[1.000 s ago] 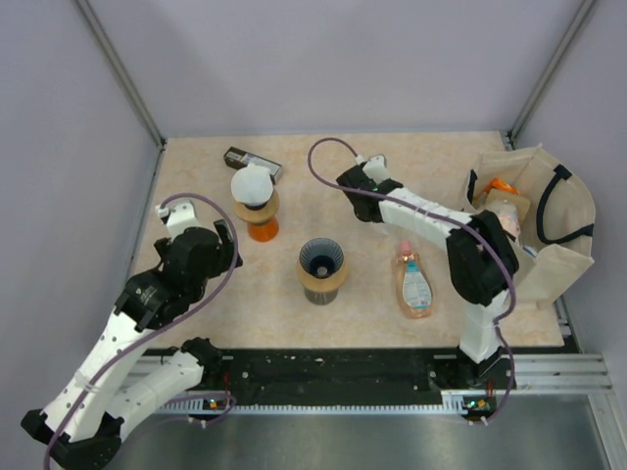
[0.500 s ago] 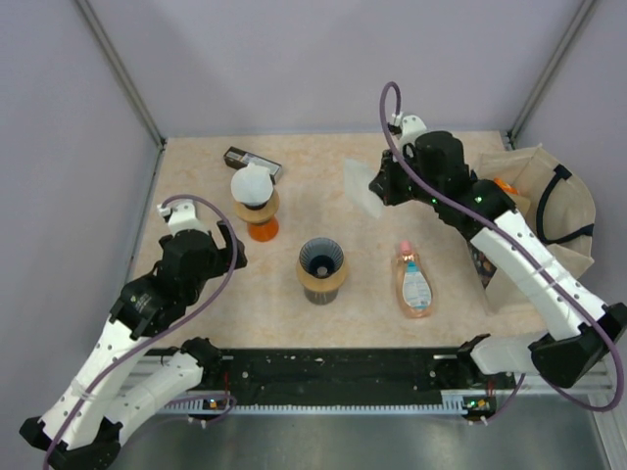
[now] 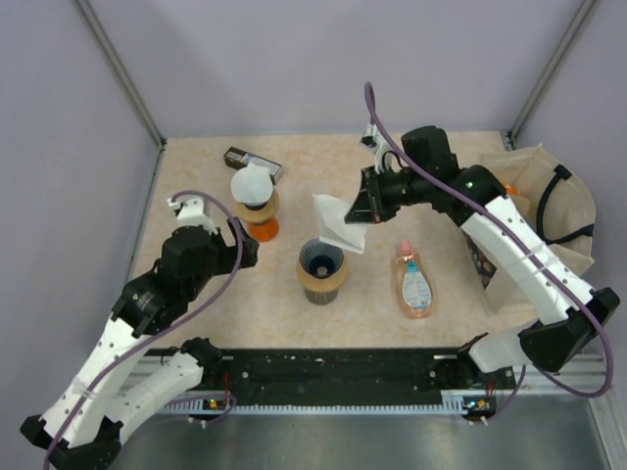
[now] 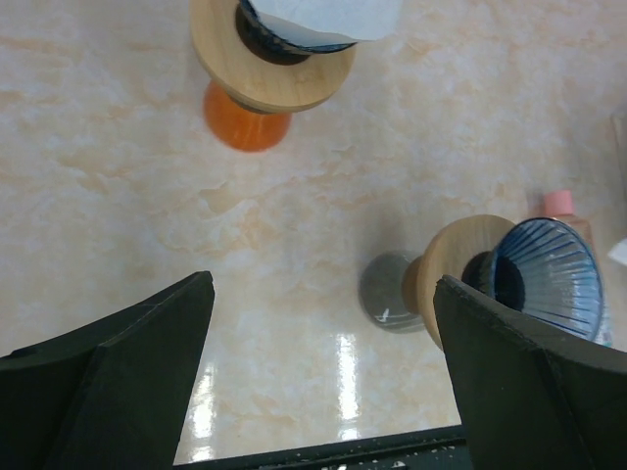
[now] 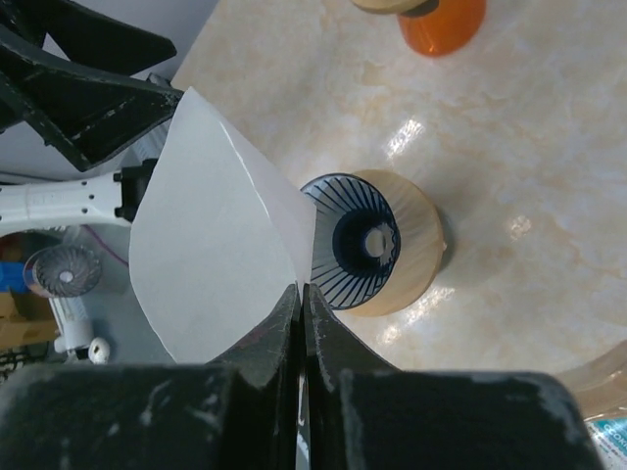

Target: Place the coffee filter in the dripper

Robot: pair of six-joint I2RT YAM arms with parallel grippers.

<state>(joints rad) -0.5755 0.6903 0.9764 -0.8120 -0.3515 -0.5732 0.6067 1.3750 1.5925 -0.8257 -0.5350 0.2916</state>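
1. 2 drippers stand on the table (image 3: 196, 176). The dripper (image 3: 321, 270), dark blue and ribbed with a wooden collar, is mid-table with nothing in its cone. The second dripper (image 3: 255, 196) stands to its far left on an orange base.
2. That second dripper has a white paper already seated in it, seen at the top of the left wrist view (image 4: 274, 59).
3. Just right of the blue dripper a peach bottle (image 3: 414, 284) lies flat. A small dark box (image 3: 253, 162) lies at the far edge, behind the orange-based dripper.
4. At the right edge a tote bag (image 3: 558, 235) stands open. An orange-topped thing (image 3: 502, 186) shows inside, and the rest I cannot make out.
5. Nothing lies between the coffee filter (image 3: 336, 223) and the blue dripper's mouth.
6. The right gripper (image 3: 361, 206) has its jaws pinched tight on 1 edge of the filter. It hangs in the air just far-right of the blue dripper (image 5: 362, 245), its lower edge over the rim.
7. The left gripper (image 3: 235, 240) hovers left of the blue dripper, jaws spread wide, holding nothing.
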